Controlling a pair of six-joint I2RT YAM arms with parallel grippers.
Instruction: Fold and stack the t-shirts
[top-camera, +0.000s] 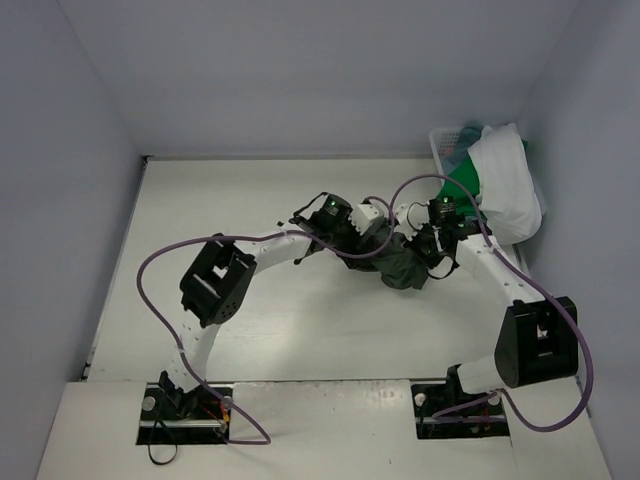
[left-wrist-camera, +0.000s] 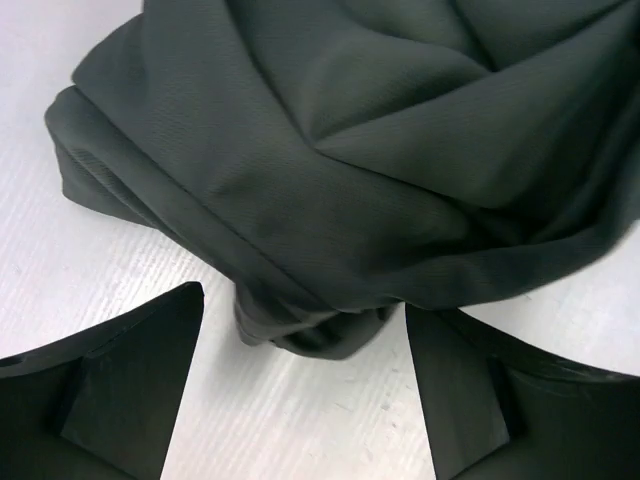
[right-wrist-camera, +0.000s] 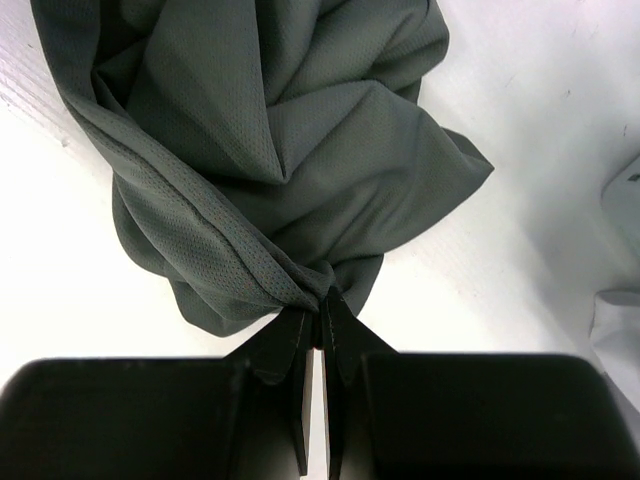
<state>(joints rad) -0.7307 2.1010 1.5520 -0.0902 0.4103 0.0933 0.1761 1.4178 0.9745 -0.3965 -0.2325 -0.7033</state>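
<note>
No readable text or labels anywhere.

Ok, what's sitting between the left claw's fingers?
Left wrist view: a bunched fold of the dark grey-green t-shirt pokes into the open left claw, bare table beneath.

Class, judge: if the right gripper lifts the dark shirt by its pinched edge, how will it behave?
Probably floppy: the dark shirt lies in soft folds and bunches at the right gripper, so it should hang limp. Likely light: the cloth looks thin and mesh-like. It shouldn't roll or tip; it lies slumped on the table.
</note>
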